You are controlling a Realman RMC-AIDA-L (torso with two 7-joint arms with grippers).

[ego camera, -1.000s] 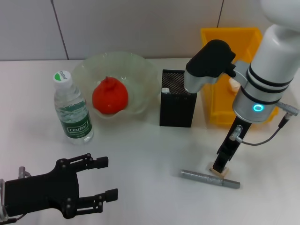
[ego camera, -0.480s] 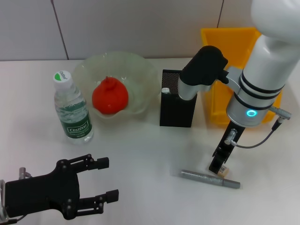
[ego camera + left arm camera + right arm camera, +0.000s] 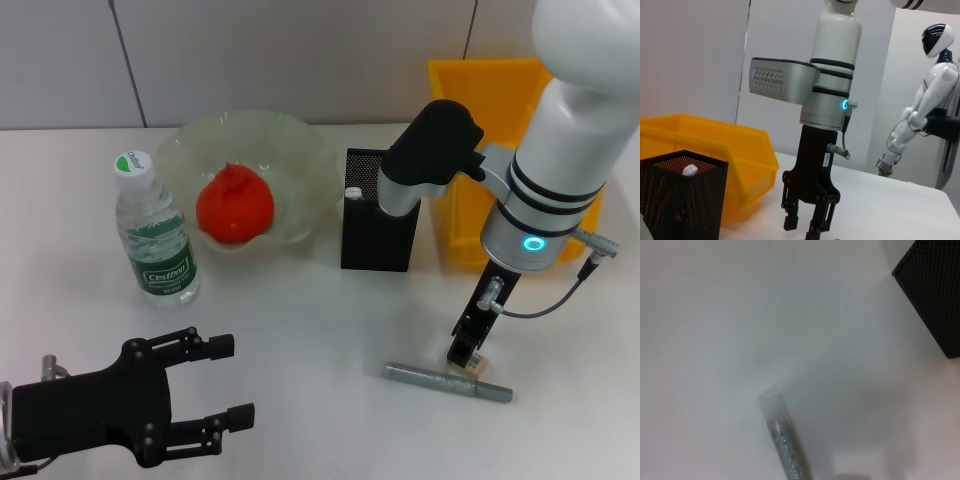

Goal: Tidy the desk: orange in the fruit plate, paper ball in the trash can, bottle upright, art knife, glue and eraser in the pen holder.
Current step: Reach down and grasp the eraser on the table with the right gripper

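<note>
On the white desk (image 3: 300, 320), the right gripper (image 3: 466, 351) is pointing down onto the eraser (image 3: 474, 364), grasp unclear; the left gripper (image 3: 225, 382) is idling released.

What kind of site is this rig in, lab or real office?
Most likely a robotics lab with a staged desk: a white humanoid robot stands in the background, the walls are bare pale panels, and the white table holds only task props.
</note>
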